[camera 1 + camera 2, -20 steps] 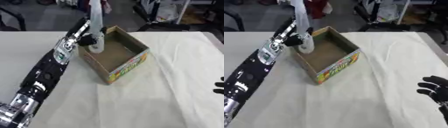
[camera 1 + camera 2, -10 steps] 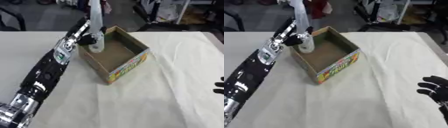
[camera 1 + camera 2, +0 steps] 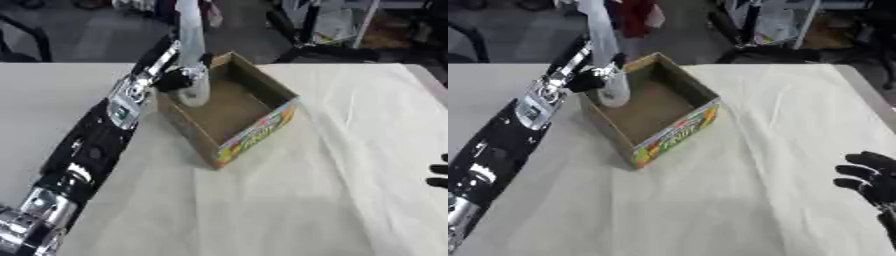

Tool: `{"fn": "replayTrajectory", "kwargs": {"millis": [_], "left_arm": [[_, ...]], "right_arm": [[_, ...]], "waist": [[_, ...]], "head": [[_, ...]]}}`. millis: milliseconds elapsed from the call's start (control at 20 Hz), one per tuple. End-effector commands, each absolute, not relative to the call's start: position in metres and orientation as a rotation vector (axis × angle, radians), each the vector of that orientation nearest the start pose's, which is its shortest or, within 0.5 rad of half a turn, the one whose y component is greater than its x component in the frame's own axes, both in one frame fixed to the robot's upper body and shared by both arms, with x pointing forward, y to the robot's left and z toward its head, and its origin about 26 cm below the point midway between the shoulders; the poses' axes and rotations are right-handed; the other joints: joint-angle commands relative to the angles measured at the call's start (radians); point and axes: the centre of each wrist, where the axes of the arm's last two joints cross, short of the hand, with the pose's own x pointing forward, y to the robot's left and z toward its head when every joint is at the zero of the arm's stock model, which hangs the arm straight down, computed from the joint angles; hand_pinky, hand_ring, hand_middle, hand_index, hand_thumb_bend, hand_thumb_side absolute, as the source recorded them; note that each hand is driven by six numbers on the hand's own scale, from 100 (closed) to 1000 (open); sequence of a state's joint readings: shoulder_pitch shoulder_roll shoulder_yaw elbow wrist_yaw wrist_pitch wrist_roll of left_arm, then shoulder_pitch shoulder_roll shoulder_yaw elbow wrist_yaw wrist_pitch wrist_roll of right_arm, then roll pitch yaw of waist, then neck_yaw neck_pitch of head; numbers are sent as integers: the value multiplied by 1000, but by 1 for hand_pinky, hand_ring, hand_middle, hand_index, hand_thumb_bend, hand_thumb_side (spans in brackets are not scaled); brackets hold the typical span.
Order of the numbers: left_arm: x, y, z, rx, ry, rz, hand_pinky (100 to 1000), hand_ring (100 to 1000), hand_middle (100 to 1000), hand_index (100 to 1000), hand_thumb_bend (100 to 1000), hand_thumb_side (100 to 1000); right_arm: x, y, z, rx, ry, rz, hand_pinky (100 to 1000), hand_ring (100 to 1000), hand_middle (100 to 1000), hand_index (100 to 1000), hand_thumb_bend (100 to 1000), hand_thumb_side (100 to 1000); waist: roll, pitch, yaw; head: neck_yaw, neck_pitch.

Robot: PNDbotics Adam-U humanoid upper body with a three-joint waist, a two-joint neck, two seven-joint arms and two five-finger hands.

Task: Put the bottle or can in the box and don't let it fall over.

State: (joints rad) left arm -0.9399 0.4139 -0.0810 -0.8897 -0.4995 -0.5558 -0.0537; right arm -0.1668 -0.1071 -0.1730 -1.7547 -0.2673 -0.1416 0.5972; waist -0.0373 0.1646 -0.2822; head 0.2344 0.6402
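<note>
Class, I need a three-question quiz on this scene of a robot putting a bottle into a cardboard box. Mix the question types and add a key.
1. True or false: the bottle lies flat on the tablecloth.
2. Which hand holds the bottle? A) left hand B) right hand
3. Fill in: the bottle's lower end is over the ____ box.

Key: 1 false, it is upright; 2 A; 3 open cardboard.
</note>
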Motion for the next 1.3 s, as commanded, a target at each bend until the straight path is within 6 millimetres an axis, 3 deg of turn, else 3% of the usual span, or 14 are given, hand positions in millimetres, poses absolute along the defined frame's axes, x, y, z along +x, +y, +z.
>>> {"fn": "replayTrajectory", "kwargs": {"millis": [50,200,350,1300], "left_arm": [[483,290,186,588,-2083,-1174,919,1000,998,1000,100,976],[483,295,160,577,-1919,-1245,914,1000,997,1000,100,1000],[485,297,153,561,-1854,-1290,912,1000,996,1000,111,1000],[484,301,169,476,-1797,-1315,908,1000,989,1000,120,1000]], "right_arm": [[309,-296,99,402,-2085,448,757,795,785,837,100,470],[310,-295,99,404,-2087,447,757,795,785,837,100,470],[309,-296,99,401,-2086,444,757,795,785,837,100,470],[309,-296,98,398,-2085,441,756,794,784,836,100,470]], "waist": [[1,-23,-2],[0,-23,-3],[0,-23,0],[-2,-24,4]], "head": [[-2,-9],[-6,-13],[-8,-11],[-11,-12]]}}
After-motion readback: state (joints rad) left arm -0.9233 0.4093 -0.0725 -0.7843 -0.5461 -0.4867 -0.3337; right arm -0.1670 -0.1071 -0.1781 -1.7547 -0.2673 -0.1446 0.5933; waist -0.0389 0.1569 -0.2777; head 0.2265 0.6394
